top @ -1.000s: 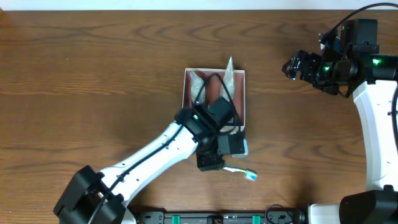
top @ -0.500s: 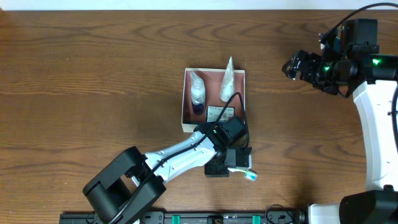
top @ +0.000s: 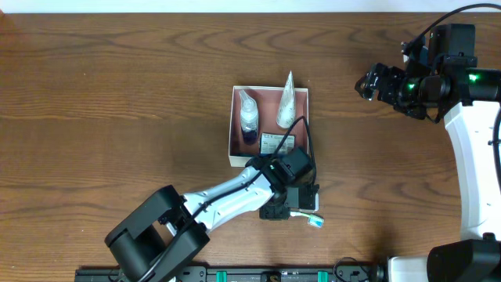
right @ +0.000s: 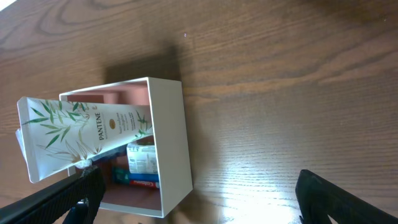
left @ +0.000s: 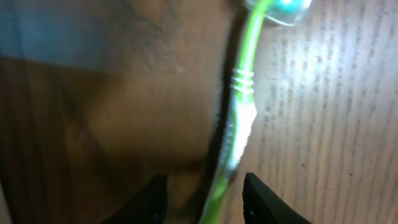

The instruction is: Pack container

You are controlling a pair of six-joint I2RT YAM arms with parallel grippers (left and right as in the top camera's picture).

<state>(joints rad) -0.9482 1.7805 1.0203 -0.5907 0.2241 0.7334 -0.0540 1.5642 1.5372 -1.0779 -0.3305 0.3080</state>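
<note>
The container (top: 232, 125) is a white square box with a pink inside, at the table's middle; it also shows in the right wrist view (right: 168, 137). It holds a white Pantene tube (top: 286, 100), a small clear bottle (top: 248, 116) and a small packet (top: 277, 143). A green-and-white toothbrush (top: 307, 217) lies on the wood just in front of the box. My left gripper (top: 291, 211) is low over it, open, and its jaws (left: 205, 199) straddle the handle (left: 239, 124). My right gripper (top: 369, 82) is open, far right, above the table.
The left arm (top: 227, 196) slants from the front left to the box's near edge. The right arm (top: 477, 157) stands along the right edge. Bare wood (top: 117, 102) surrounds the box.
My left gripper has come almost straight down onto the toothbrush, and over the last half second settled a little lower. The right arm has not moved.
</note>
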